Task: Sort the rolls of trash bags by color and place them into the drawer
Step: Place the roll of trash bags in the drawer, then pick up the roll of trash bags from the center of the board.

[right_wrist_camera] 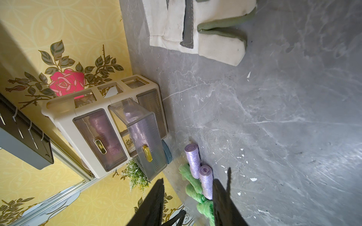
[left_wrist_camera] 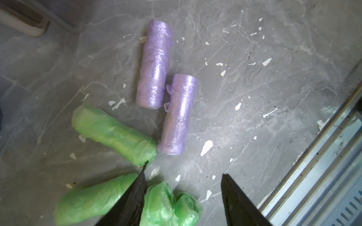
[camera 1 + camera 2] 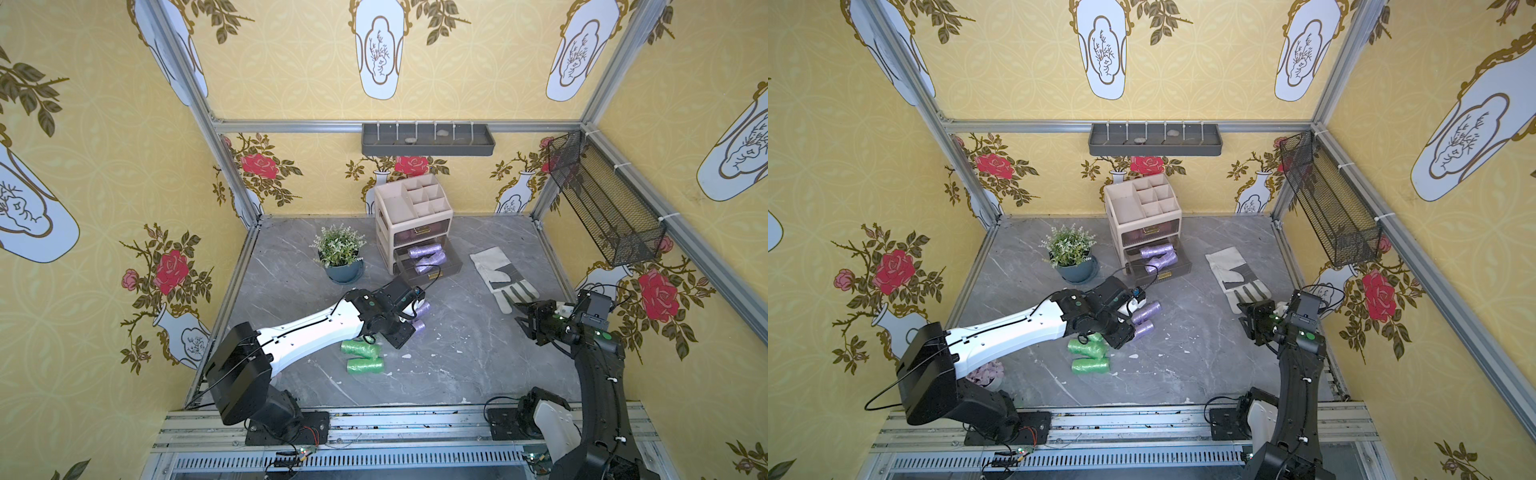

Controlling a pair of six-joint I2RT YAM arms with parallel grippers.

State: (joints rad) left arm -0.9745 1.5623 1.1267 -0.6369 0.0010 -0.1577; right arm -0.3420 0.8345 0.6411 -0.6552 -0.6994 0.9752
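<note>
1. Left gripper (image 2: 184, 169): in the left wrist view you saw its two dark fingers standing moderately apart, with nothing clamped between them. In both top views the gripper hung over the cluster of rolls near the centre of the frame. An unwound green roll (image 2: 168, 205) lay beneath the gap. Whether a finger touched it, you could not tell.

2. Right gripper (image 1: 189, 179): its jaws stood partly apart and empty. In a top view it hung at the right of the frame, just below the work glove (image 3: 494, 270) and well apart from the rolls.

3. Rolls on the table (image 3: 457, 374): two loose lilac rolls (image 2: 154, 66) lay side by side, staggered lengthwise and touching along part of their flanks. Two compact green rolls (image 2: 115, 135) lay beside them, and the end of one sat just beside the end of a lilac roll. In the top views the green ones lay to the lower left of the lilac ones.

4. Drawer (image 3: 432, 276): the lower drawer of the beige organizer (image 3: 411, 199) stood pulled out, in the upper middle of the frame. Two stored lilac rolls (image 3: 424, 250) lay inside it. The upper drawer (image 3: 419, 237) was shut. Its tinted front showed something pinkish-purple that you could not identify.

5. A potted plant (image 3: 340, 253) stood left of the organizer, apart from it.
</note>
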